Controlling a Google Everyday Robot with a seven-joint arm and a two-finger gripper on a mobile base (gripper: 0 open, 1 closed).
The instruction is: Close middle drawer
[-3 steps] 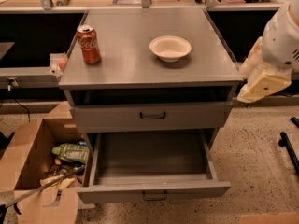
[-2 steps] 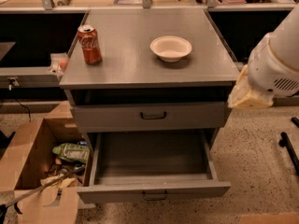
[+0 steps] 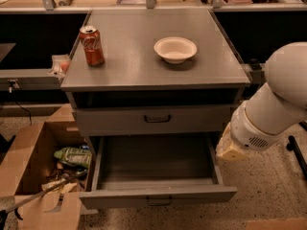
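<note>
The middle drawer [image 3: 158,196] stands pulled far out of the grey cabinet [image 3: 153,75]. It has a low front panel, a small dark bar handle [image 3: 159,202] and a deep, empty grey tray [image 3: 156,159]. Above it the drawer with the taller front [image 3: 153,120] is shut. The lowest drawer is hidden under the open one. My white arm [image 3: 271,111] comes in from the right. My gripper [image 3: 228,150] shows as a cream end piece just outside the open drawer's right side wall, about level with the tray's rim.
A red soda can [image 3: 91,45] and a white bowl [image 3: 175,49] stand on the cabinet top. An open cardboard box [image 3: 33,176] with trash sits on the floor at the left, against the drawer's left side. A light wooden counter runs behind.
My arm has swung down and to the left, from beside the cabinet top to beside the open drawer's right wall. The drawer has not moved.
</note>
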